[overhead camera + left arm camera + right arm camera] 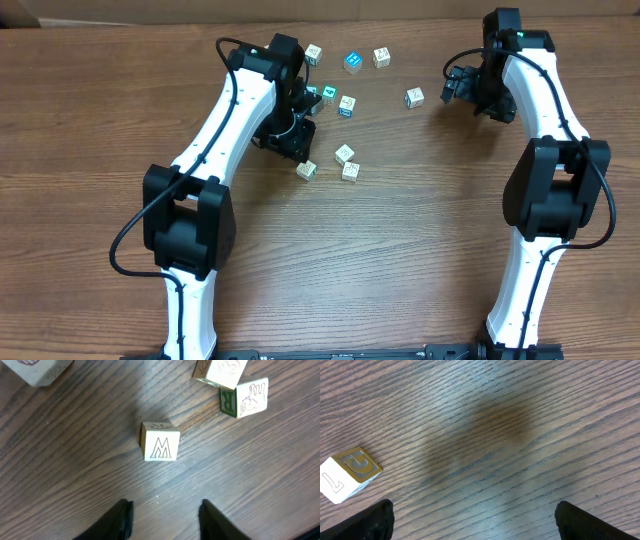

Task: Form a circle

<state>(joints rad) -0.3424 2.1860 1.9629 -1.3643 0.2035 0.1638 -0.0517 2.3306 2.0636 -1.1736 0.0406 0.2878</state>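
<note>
No circle shows on the table; several small whitish letter cubes lie scattered at the back middle. One with an M face (160, 441) (307, 170) lies alone just ahead of my left gripper (165, 505) (300, 150), which is open with nothing between its fingers. Two touching cubes (235, 387) (347, 162) lie to its right, one with a green R face. Teal-faced cubes (337, 99) sit beside the left wrist. My right gripper (475, 507) (450, 88) stands wide open over bare wood. A cube with a gold G face (347, 472) (414, 97) lies to its left.
Three more cubes (353, 58) form a row at the back, the middle one bright blue. Another cube (40, 370) peeks in at the top left of the left wrist view. The wooden table (400, 260) extends toward the front.
</note>
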